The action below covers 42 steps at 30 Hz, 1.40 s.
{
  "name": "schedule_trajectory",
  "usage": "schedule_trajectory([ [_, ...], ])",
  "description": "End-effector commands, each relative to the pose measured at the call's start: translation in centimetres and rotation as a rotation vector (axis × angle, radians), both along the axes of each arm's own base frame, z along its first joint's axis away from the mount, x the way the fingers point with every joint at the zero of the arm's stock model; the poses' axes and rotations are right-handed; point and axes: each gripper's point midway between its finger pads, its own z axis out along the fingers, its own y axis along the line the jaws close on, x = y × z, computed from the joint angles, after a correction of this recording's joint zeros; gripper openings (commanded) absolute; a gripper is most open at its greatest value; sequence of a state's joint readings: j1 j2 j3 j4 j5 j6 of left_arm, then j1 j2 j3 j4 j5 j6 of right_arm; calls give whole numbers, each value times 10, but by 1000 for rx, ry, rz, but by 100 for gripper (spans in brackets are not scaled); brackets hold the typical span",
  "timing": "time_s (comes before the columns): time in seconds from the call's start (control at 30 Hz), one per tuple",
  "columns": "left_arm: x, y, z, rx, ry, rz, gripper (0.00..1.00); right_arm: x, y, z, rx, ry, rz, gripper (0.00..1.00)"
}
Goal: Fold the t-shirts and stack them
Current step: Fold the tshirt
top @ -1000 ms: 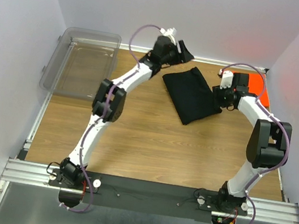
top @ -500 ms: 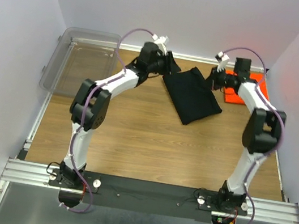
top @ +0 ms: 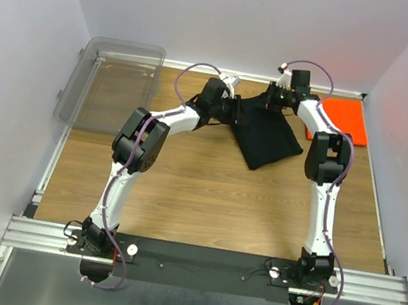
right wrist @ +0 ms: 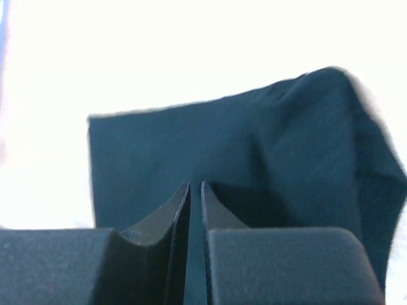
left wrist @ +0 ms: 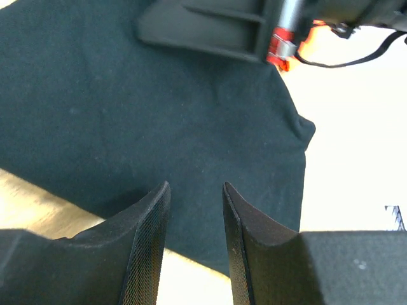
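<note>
- The black t-shirt lies folded and askew.
- The orange t-shirt lies just right of it.
- The left gripper hovers over its left edge, jaws partly spread.
- The right gripper is at its far edge, jaws almost pressed together.

I count two t-shirts: one black t-shirt at upper centre, one orange t-shirt at upper right. One clear plastic bin, upper left. Two grippers of mine: left gripper, right gripper.
</note>
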<state>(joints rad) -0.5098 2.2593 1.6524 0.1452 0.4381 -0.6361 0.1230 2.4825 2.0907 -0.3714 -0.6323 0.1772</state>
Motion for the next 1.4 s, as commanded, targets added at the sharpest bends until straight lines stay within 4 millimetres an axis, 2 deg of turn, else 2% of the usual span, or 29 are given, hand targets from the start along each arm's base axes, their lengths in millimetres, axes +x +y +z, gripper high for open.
schedule_trajectory([
  [0.0, 0, -7, -13, -13, 8, -37, 46, 34, -30, -24, -107, 59, -309, 19],
  [0.03, -1, -8, -16, -12, 12, -40, 46, 39, -39, -32, -138, 61, -362, 19],
  [0.1, -1, -7, -18, -11, 16, -41, 46, 50, -46, -30, -156, 42, -411, 19],
  [0.17, -1, -8, -17, -13, 11, -41, 46, 57, -61, -39, -181, 48, -486, 19],
  [0.3, 1, -9, -14, -14, 4, -39, 46, 76, -85, -29, -204, 5, -579, 18],
  [0.37, 2, -9, -13, -13, 1, -38, 46, 81, -91, -18, -216, -33, -577, 18],
  [0.53, 10, -7, -13, -10, -9, -26, 46, 89, -101, 26, -238, -133, -562, 20],
  [0.67, 17, -8, -8, -16, -22, -18, 46, 88, -105, 44, -242, -170, -519, 23],
  [0.87, 21, -16, 7, -46, -42, -28, 46, 89, -109, 34, -214, -158, -478, 23],
  [0.97, 21, -17, 9, -60, -40, -31, 46, 97, -121, 21, -179, -127, -527, 22],
  [1.0, 20, -18, 9, -67, -34, -34, 46, 97, -124, 10, -179, -110, -529, 22],
  [1.13, 20, -19, 10, -74, -37, -38, 46, 97, -139, 4, -210, -109, -549, 21],
  [1.2, 21, -19, 10, -75, -40, -37, 46, 95, -136, 9, -199, -113, -528, 20],
  [1.23, 22, -19, 13, -77, -45, -34, 46, 93, -147, 14, -198, -117, -527, 20],
  [1.27, 24, -19, 17, -81, -57, -30, 46, 84, -151, 26, -197, -122, -499, 20],
  [1.33, 27, -18, 24, -85, -76, -18, 47, 59, -125, 54, -144, -200, -229, 20],
  [1.37, 30, -17, 27, -90, -88, -12, 47, 33, -101, 100, -87, -316, -23, 19],
])
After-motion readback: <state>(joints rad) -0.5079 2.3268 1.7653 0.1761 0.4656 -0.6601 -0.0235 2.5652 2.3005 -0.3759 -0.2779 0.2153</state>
